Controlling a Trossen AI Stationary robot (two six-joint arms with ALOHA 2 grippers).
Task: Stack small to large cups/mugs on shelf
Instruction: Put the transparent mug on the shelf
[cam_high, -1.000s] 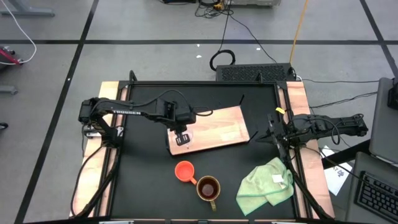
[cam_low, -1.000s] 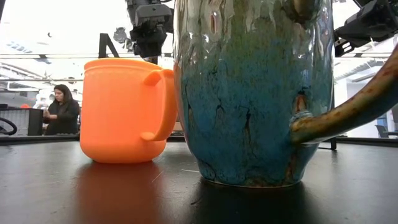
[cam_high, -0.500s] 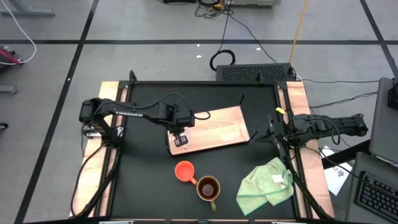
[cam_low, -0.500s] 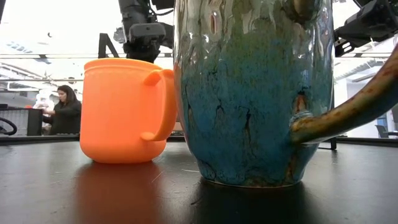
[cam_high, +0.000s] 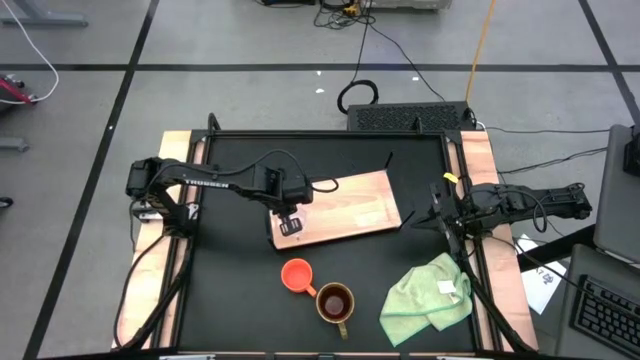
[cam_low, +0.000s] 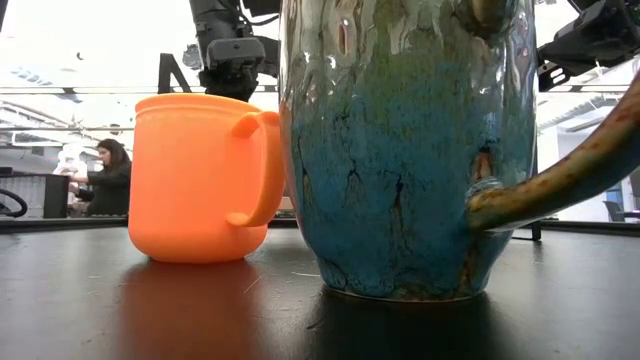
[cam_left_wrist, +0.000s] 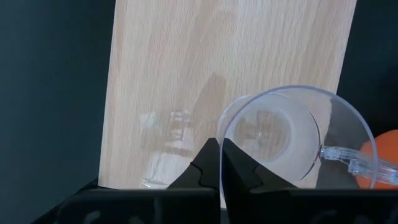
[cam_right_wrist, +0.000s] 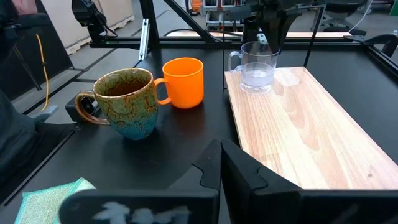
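A tiny clear glass cup (cam_left_wrist: 280, 134) stands with its base on the left end of a light wooden board (cam_high: 345, 210). My left gripper (cam_left_wrist: 221, 149) is above it, shut on its rim. An orange plastic cup (cam_high: 296, 274) and a larger mug (cam_high: 334, 301), brown inside and blue-green outside, stand side by side on the black tabletop nearer the front edge. My right gripper (cam_right_wrist: 221, 149) is shut and empty at the table's right side (cam_high: 437, 212), facing the board. My left gripper pinches the clear cup's rim (cam_left_wrist: 219, 134), one finger inside the cup and one outside. The fingers come from above, pointing down, as the right wrist view (cam_right_wrist: 272, 34) shows. The cup stands upright with its base (cam_right_wrist: 257, 86) on the board.
A light green cloth (cam_high: 428, 297) lies crumpled at the front right of the table. Bare black tabletop lies between the board and the two cups. A person (cam_low: 108, 178) sits in the room far behind the table.
My left gripper has shifted a little toward the table's left edge over the board's left end, staying shut.
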